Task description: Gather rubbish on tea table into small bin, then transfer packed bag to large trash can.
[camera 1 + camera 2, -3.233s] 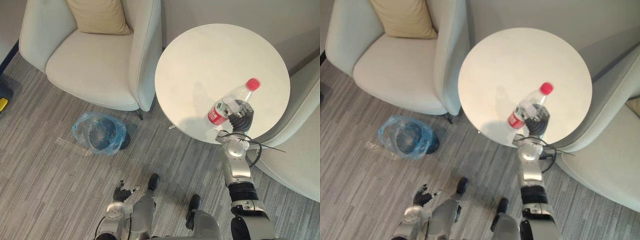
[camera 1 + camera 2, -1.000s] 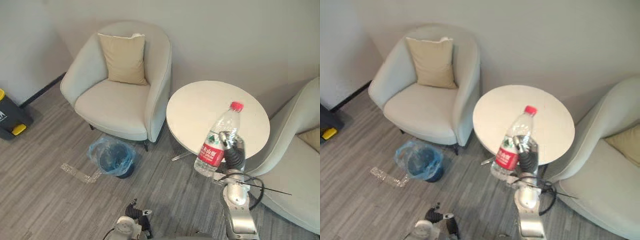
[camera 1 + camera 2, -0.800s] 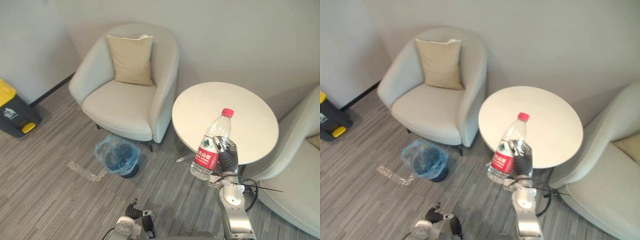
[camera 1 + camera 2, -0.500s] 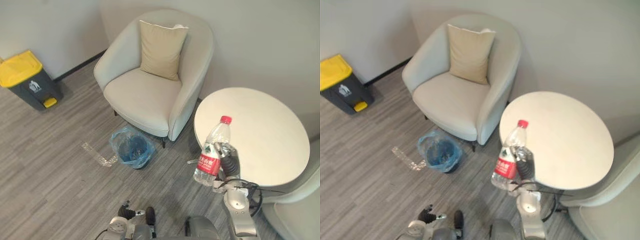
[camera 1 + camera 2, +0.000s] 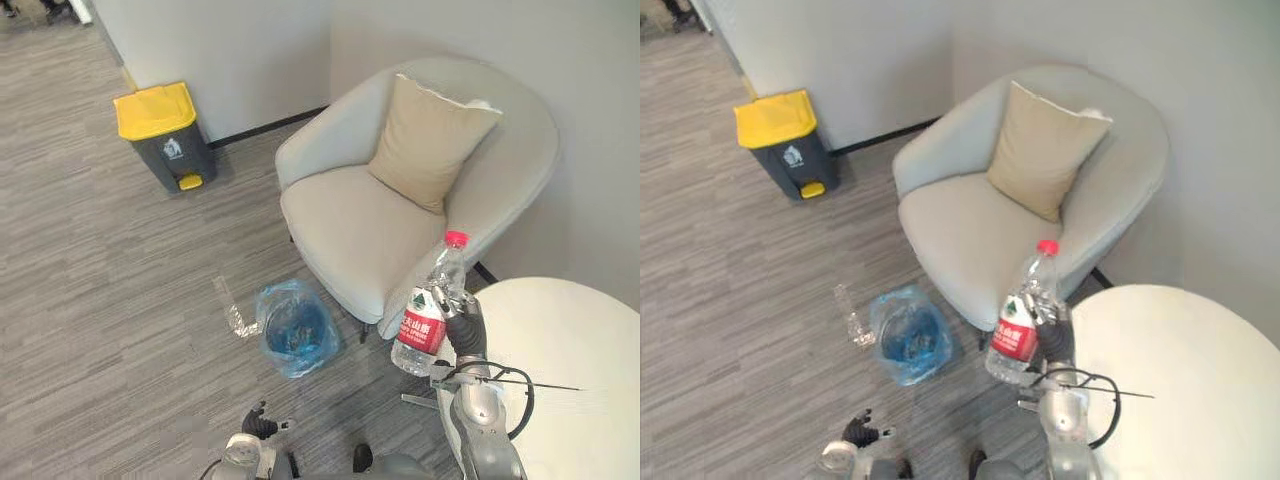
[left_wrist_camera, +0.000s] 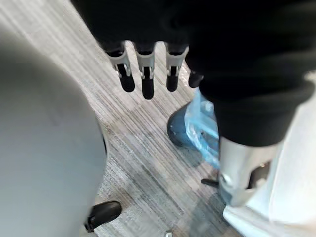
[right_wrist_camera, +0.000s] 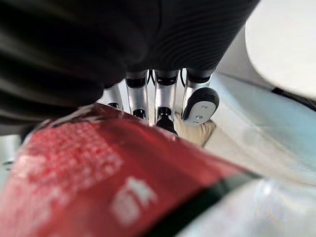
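Right hand (image 5: 465, 325) grips plastic bottle (image 5: 421, 330); left hand (image 6: 143, 74) seemingly relaxed

— Small bin (image 5: 297, 338)?
— On the floor (image 5: 100, 300), before the armchair (image 5: 350, 220), left of the tea table (image 5: 570, 340).
— Large trash can (image 5: 165, 135)?
— By the wall (image 5: 230, 50), well left of the armchair.
— Cushion (image 5: 430, 145)?
— On the armchair.
— Bottle (image 5: 422, 325)?
— In the right hand (image 5: 464, 328), at the table's left edge.

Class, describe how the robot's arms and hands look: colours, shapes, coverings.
The arms are silver-grey and tube-shaped. The right hand and left hand each have a dark ribbed cover over the back and wrist. The fingers are silver with dark tips.
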